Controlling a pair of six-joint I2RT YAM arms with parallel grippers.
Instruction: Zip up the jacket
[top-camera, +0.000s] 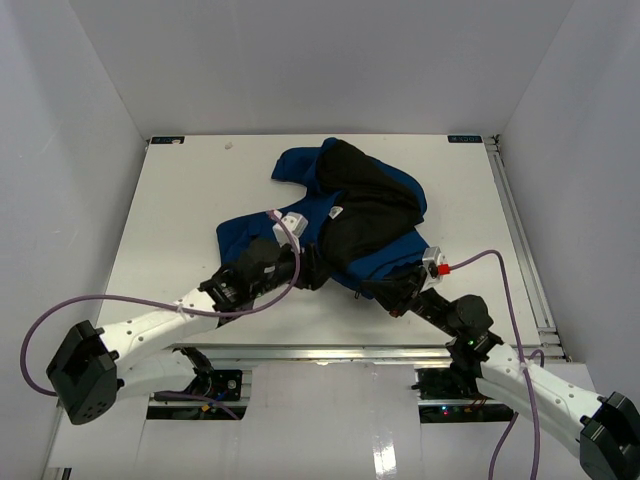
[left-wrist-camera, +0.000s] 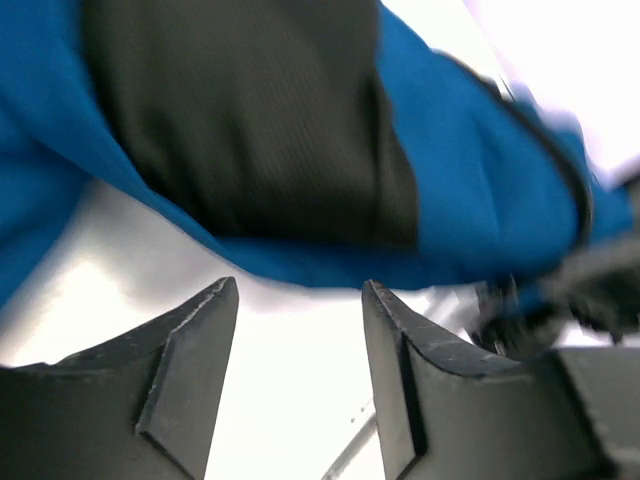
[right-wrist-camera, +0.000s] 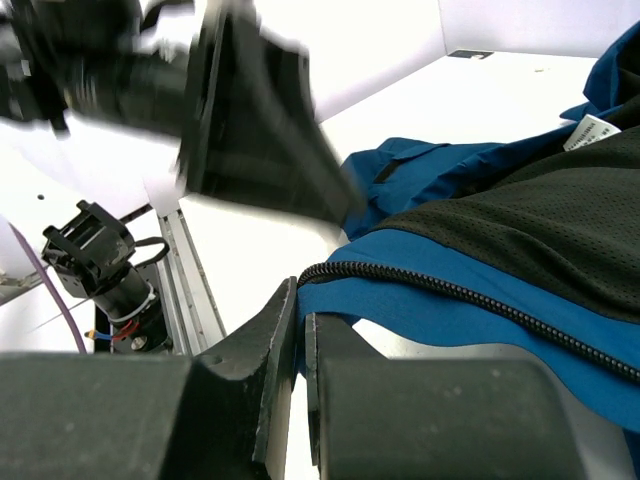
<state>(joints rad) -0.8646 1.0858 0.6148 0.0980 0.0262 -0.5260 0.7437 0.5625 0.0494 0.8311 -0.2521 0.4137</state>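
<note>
The royal-blue jacket lies crumpled in the middle of the table with its black mesh lining turned up and a small white label showing. My right gripper is shut on the jacket's blue front edge, right at the lower end of the black zipper teeth. My left gripper is open and empty, its fingers just below the hanging blue hem. In the top view the left gripper sits at the jacket's near left edge and the right gripper at its near right edge.
The white table has a metal rail along its right side and another at the near edge. White walls enclose the table. Purple cables trail from both wrists.
</note>
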